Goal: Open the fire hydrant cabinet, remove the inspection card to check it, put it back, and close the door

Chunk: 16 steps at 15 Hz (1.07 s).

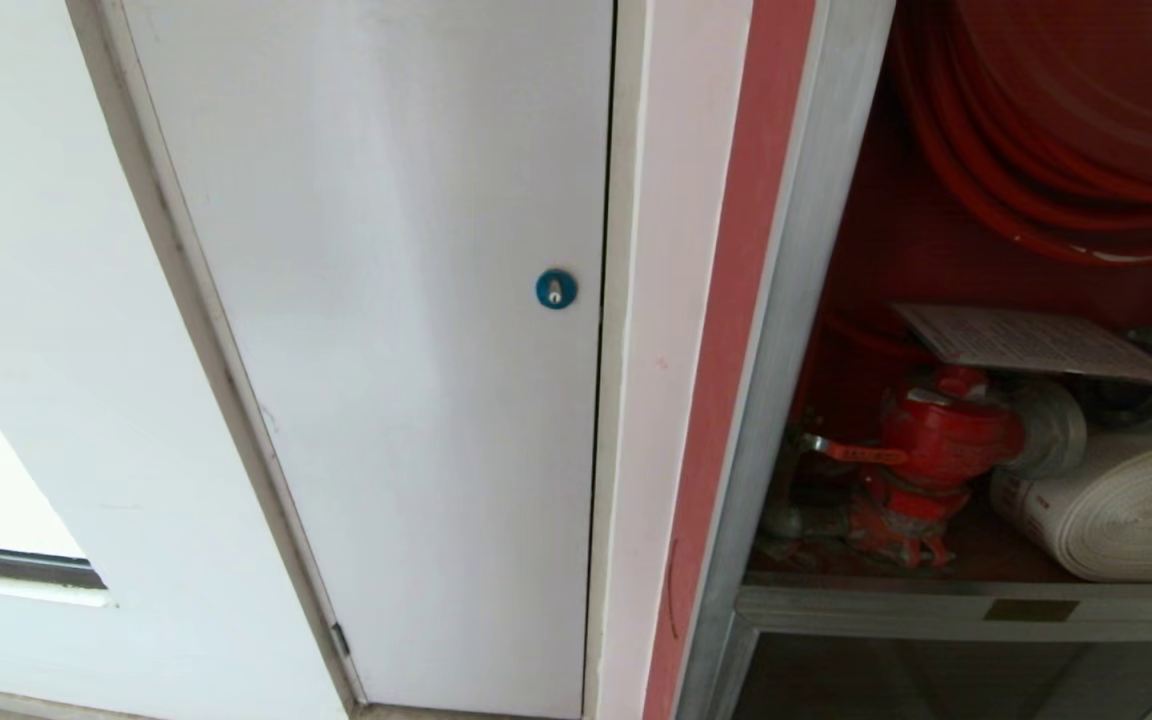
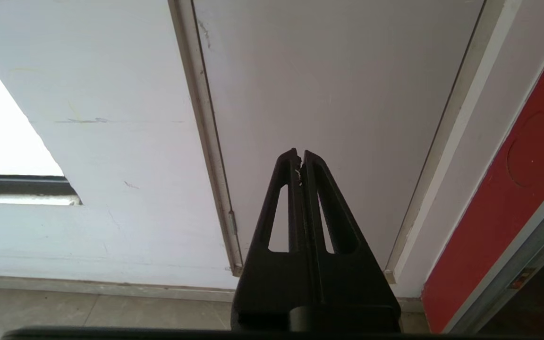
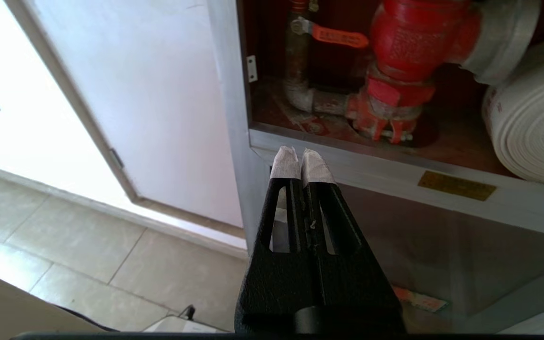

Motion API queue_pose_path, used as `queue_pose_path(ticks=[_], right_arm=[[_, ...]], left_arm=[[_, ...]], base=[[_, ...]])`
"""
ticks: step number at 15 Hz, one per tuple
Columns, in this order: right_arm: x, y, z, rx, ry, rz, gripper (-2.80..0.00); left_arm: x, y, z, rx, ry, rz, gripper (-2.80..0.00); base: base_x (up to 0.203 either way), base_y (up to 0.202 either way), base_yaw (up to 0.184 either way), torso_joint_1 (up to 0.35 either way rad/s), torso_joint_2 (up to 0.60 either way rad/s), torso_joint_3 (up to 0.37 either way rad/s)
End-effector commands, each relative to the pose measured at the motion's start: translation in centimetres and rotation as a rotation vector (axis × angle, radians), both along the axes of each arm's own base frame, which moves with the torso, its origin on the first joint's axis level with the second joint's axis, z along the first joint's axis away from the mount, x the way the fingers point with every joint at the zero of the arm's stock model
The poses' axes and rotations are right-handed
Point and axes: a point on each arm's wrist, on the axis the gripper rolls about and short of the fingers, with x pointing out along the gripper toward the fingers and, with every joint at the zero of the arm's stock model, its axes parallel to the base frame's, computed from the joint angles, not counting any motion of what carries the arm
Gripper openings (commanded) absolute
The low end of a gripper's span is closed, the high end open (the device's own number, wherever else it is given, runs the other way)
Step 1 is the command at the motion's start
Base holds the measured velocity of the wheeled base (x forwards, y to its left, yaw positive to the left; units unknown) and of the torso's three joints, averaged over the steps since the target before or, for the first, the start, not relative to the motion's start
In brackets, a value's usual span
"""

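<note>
The fire hydrant cabinet [image 1: 816, 300] stands open, the inspection card [image 1: 1031, 343] lying above the valve [image 1: 941, 430], while the right gripper [image 3: 301, 158] (clenched, empty) hangs near its sill.

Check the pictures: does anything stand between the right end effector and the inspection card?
Nothing visible does. The cabinet stands open, and the inspection card lies exposed above the red valve. The right end effector, shut, is below, at the sill.

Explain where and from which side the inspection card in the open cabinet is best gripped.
Grip the inspection card by its near front edge, coming from the open front. It lies flat on top of the red valve and white hose roll, so that overhanging edge likely lets fingers close above and below.
</note>
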Motion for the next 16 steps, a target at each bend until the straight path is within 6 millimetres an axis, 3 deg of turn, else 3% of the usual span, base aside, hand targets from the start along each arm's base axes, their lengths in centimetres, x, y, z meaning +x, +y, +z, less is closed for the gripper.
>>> queue_pose_path(ticks=[1,3,6,12,16], right_arm=[[-1.8,0.0,-2.2,-0.004,-0.074,-0.012,-2.8],[-3.3,-0.1,-3.9,-0.01,-0.15,-0.025,-2.8],[-3.8,-0.3,-5.8,-0.017,-0.197,-0.141,-2.8],[-0.9,-0.8,-8.8,0.037,-0.281,-0.362,-2.8],[0.1,-0.9,-10.8,0.088,-0.263,-0.375,-2.8]], left_arm=[[0.1,0.0,-0.2,-0.001,0.006,0.0,-2.8],[0.1,0.0,-0.2,0.0,0.006,0.0,-2.8],[0.1,0.0,-0.2,-0.001,0.006,0.0,-2.8],[0.0,0.0,-0.2,-0.001,0.005,0.0,-2.8],[0.1,0.0,-0.2,-0.001,0.006,0.0,-2.8]], base=[[0.0,0.0,0.0,0.0,0.0,0.0],[0.0,0.0,0.0,0.0,0.0,0.0],[0.0,0.0,0.0,0.0,0.0,0.0],[0.0,0.0,0.0,0.0,0.0,0.0],[0.0,0.0,0.0,0.0,0.0,0.0]])
